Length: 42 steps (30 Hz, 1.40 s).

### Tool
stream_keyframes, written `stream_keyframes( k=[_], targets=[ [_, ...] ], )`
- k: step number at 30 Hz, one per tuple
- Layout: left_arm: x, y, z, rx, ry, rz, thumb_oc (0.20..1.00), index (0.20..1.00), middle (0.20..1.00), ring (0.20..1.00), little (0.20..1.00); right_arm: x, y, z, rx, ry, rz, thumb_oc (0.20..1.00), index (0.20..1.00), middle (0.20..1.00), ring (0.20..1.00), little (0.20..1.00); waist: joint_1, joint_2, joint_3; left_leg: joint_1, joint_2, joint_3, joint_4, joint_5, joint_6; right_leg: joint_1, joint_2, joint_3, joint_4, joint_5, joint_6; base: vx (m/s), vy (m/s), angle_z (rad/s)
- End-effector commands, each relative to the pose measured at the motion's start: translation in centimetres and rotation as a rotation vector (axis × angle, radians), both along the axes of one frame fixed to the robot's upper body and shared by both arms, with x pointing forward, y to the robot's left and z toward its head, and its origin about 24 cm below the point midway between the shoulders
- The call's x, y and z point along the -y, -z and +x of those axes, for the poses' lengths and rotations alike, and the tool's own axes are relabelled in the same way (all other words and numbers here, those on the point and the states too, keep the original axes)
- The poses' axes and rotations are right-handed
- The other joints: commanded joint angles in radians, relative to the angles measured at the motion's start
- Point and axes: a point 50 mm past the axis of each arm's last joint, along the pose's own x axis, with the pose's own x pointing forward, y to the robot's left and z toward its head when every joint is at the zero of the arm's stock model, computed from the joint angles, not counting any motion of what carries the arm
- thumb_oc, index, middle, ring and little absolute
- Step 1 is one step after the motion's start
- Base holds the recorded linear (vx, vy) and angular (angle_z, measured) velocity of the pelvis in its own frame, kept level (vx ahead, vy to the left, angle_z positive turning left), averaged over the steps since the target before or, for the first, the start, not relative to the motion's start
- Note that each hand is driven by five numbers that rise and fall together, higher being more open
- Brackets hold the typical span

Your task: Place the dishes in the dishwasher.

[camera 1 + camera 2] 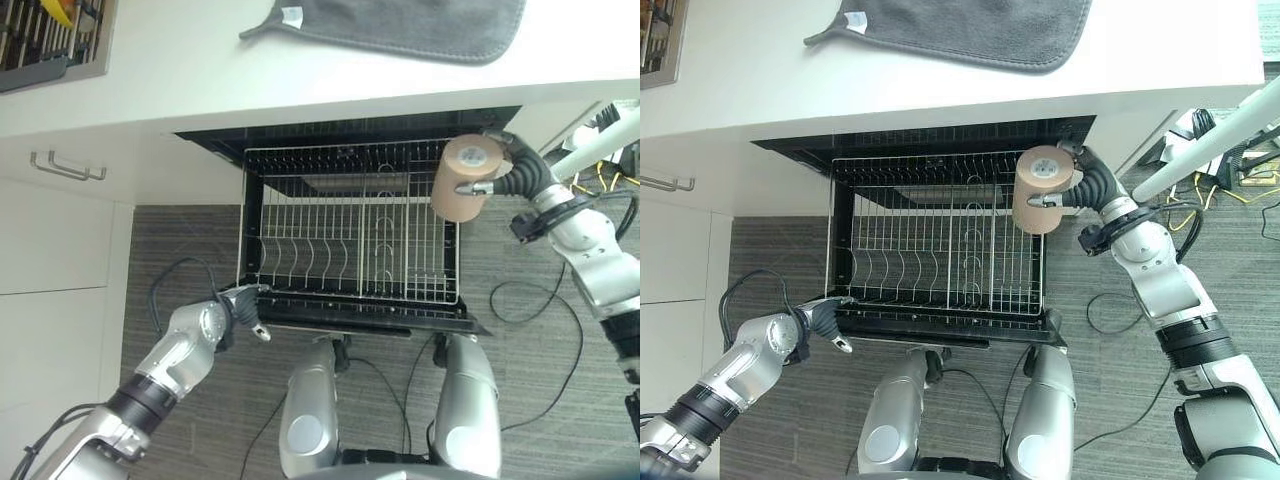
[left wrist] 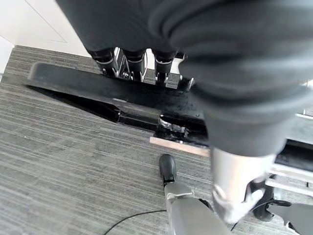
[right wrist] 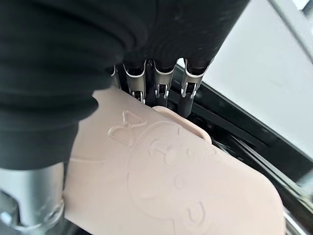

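Gripping a tan cup [image 1: 466, 177], the right robot hand [image 1: 497, 176] curls fingers and thumb around it above the wire rack [image 1: 350, 225] at its 2 o'clock corner. Right wrist view alone shows a raised bear figure on the cup's side. Left robot hand [image 1: 243, 308] rests at the rack's 7 o'clock corner, fingers [image 2: 132, 62] hooked over the black dishwasher door [image 2: 122, 93] edge. Grey cloth [image 1: 400, 25] lies on the white surface [image 1: 180, 70], 12 o'clock.

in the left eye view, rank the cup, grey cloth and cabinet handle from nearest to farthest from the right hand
1. The cup, held in the right hand over the rack's right edge.
2. The grey cloth, on the counter behind.
3. The cabinet handle, far left.
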Motion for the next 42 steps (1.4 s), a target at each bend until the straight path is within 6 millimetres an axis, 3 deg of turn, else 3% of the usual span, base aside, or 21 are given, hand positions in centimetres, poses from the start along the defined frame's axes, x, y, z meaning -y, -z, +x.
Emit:
stream_keyframes(
  k=[1, 2, 6, 11, 21, 33, 36, 37, 38, 39, 40, 42],
  targets=[
    [-4.6, 6.4, -7.0, -0.372, -0.148, 0.084, 1.000, 1.000, 1.000, 1.000, 1.000, -0.8, -2.9, 0.6, 0.112, -0.029, 0.023, 0.200, 0.200, 0.200, 0.200, 0.200, 0.052, -0.045, -0.007, -0.015, 0.020, -0.073, 0.055, -0.114, 0.000, 0.031, -0.058, -0.020, 0.048, -0.150, 0.040, 0.00, 0.022, 0.08],
    [-4.5, 6.2, -6.8, -0.350, -0.143, 0.074, 1.000, 1.000, 1.000, 1.000, 1.000, -0.6, -2.6, 0.9, 0.091, -0.015, 0.026, 0.200, 0.200, 0.200, 0.200, 0.200, 0.058, -0.041, -0.005, -0.027, 0.018, -0.067, 0.053, -0.094, 0.008, 0.021, -0.060, -0.029, 0.045, -0.131, 0.030, 0.08, 0.009, 0.11],
    [-3.8, 5.1, -5.7, -0.241, -0.142, 0.004, 1.000, 1.000, 1.000, 1.000, 1.000, -0.4, -1.7, 1.7, 0.024, 0.012, 0.043, 0.200, 0.200, 0.200, 0.200, 0.200, 0.074, -0.030, -0.006, -0.023, 0.008, -0.081, 0.058, -0.112, 0.004, 0.022, -0.067, -0.025, 0.063, -0.155, 0.035, 0.03, 0.010, 0.09],
    [-2.4, 2.8, -4.2, -0.093, -0.134, -0.128, 1.000, 1.000, 1.000, 1.000, 1.000, -1.1, 0.0, 2.1, -0.032, 0.030, 0.055, 0.200, 0.200, 0.200, 0.200, 0.200, 0.087, -0.017, -0.005, -0.037, -0.001, -0.078, 0.051, -0.084, 0.017, 0.009, -0.070, -0.036, 0.065, -0.133, 0.019, -0.03, 0.019, 0.08],
    [-1.8, 1.2, -3.1, -0.041, -0.101, -0.171, 1.000, 1.000, 1.000, 1.000, 1.000, 0.2, 3.0, 3.5, -0.158, 0.153, 0.082, 0.200, 0.200, 0.200, 0.200, 0.200, 0.113, 0.000, -0.005, -0.048, -0.008, -0.085, 0.054, -0.080, 0.018, -0.001, -0.081, -0.045, 0.078, -0.132, 0.019, 0.00, -0.002, 0.05],
    [-2.5, 0.2, -2.3, -0.027, -0.103, -0.160, 1.000, 1.000, 1.000, 1.000, 1.000, 4.4, 6.3, 3.3, -0.336, 0.357, 0.083, 0.200, 0.200, 0.200, 0.200, 0.200, 0.127, -0.007, -0.005, -0.069, 0.003, -0.092, 0.066, -0.080, 0.018, -0.009, -0.084, -0.055, 0.087, -0.128, 0.019, -0.01, -0.021, 0.03],
    [-2.8, -0.2, -1.9, -0.020, -0.102, -0.150, 1.000, 1.000, 1.000, 1.000, 1.000, 5.5, 8.2, 2.8, -0.458, 0.438, 0.086, 0.200, 0.200, 0.200, 0.200, 0.200, 0.131, -0.014, -0.005, -0.063, 0.004, -0.102, 0.076, -0.102, 0.008, -0.002, -0.083, -0.048, 0.097, -0.148, 0.029, 0.01, -0.059, 0.04],
    [-2.8, -0.5, -1.8, -0.015, -0.100, -0.147, 1.000, 1.000, 1.000, 1.000, 1.000, 6.0, 8.7, 2.6, -0.482, 0.477, 0.080, 0.307, 0.307, 0.307, 0.307, 0.307, 0.133, -0.012, -0.005, -0.078, 0.007, -0.097, 0.073, -0.081, 0.017, -0.014, -0.084, -0.058, 0.093, -0.126, 0.019, 0.00, -0.048, 0.04],
    [-2.8, -0.6, -1.7, -0.014, -0.099, -0.145, 1.000, 1.000, 1.000, 1.000, 1.000, 6.3, 8.8, 2.5, -0.490, 0.508, 0.076, 0.705, 0.705, 0.705, 0.705, 0.705, 0.134, -0.012, -0.005, -0.079, 0.007, -0.098, 0.073, -0.080, 0.018, -0.016, -0.085, -0.058, 0.094, -0.126, 0.019, -0.08, -0.031, 0.02],
    [-2.8, -0.7, -1.6, -0.013, -0.098, -0.144, 1.000, 1.000, 1.000, 1.000, 1.000, 6.7, 9.1, 2.4, -0.500, 0.542, 0.072, 1.000, 1.000, 1.000, 1.000, 1.000, 0.135, -0.012, -0.005, -0.079, 0.008, -0.098, 0.074, -0.080, 0.018, -0.016, -0.085, -0.058, 0.095, -0.125, 0.020, 0.07, -0.037, 0.03],
    [-2.8, -0.8, -1.5, -0.015, -0.096, -0.144, 1.000, 1.000, 1.000, 1.000, 1.000, 6.9, 9.1, 2.4, -0.494, 0.567, 0.065, 1.000, 1.000, 1.000, 1.000, 1.000, 0.135, -0.012, -0.005, -0.067, 0.007, -0.105, 0.078, -0.102, 0.011, -0.006, -0.085, -0.049, 0.104, -0.147, 0.030, -0.01, -0.024, 0.04],
    [-2.7, -0.9, -1.3, -0.012, -0.092, -0.145, 1.000, 1.000, 1.000, 1.000, 1.000, 6.9, 8.7, 2.7, -0.479, 0.598, 0.060, 1.000, 1.000, 1.000, 1.000, 1.000, 0.137, -0.007, -0.005, -0.080, 0.009, -0.100, 0.070, -0.076, 0.019, -0.016, -0.083, -0.057, 0.093, -0.123, 0.021, -0.04, -0.003, 0.05]
  ],
)
